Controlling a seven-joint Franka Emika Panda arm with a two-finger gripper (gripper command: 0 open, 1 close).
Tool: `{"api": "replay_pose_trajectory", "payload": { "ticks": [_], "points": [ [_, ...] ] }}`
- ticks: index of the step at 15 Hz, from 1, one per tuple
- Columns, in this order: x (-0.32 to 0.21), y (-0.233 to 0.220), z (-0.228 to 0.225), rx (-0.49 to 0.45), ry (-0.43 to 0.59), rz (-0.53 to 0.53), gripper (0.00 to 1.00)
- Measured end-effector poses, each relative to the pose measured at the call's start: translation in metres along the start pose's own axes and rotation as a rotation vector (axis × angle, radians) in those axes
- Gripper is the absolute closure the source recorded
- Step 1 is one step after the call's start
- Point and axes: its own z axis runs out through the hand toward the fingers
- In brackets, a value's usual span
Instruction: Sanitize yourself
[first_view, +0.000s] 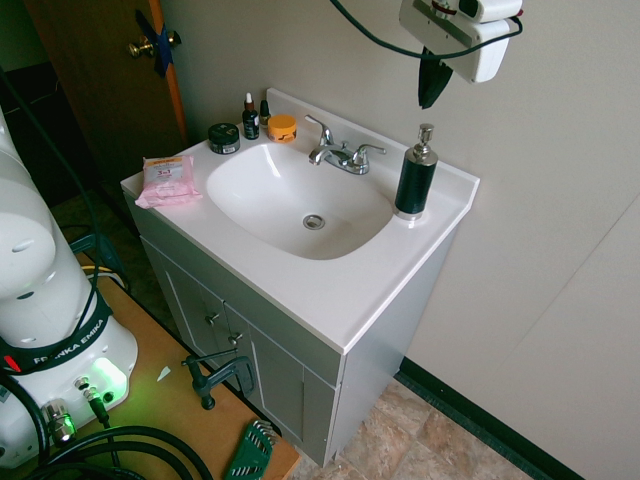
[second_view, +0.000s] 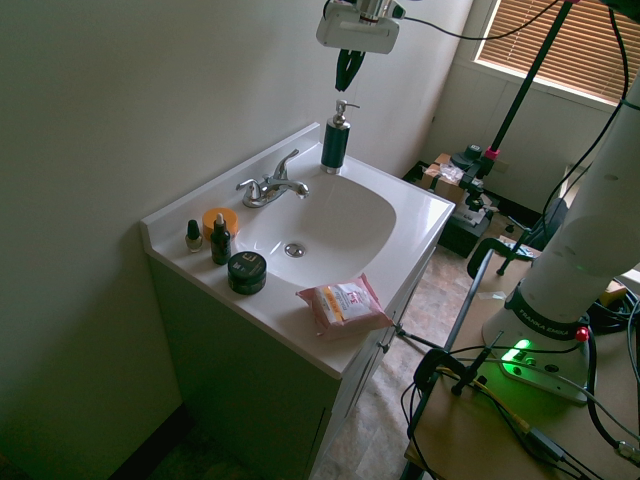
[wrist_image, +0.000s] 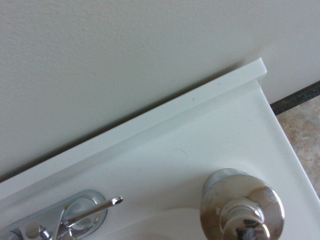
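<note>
Robot arm (second_view: 575, 230): base on the wooden table (second_view: 470, 420) beside the vanity. Its 1 gripper (first_view: 427, 105) hangs above the pump dispenser (first_view: 416, 180), pointing down, apart from the pump head. Opening: mostly closed. Nothing visible in its grasp; no contact seen. Dispenser: upright on the sink counter (first_view: 370, 290), near the faucet (first_view: 345, 157). Wrist view: pump head close up, 1 faucet handle.

White arm (second_view: 575, 220) raised; gripper (first_view: 427, 106) aloft, pointing down, cable across its head.
</note>
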Motion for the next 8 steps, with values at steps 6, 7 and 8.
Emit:
{"api": "replay_pose_trajectory", "payload": {
  "ticks": [6, 7, 8],
  "points": [
    [0.004, 0.020, 0.028, -0.030, -0.018, 0.008, 1.00],
    [0.004, 0.020, 0.028, -0.029, -0.017, 0.007, 1.00],
    [0.004, 0.020, 0.027, -0.026, -0.015, 0.007, 1.00]
  ]
}}
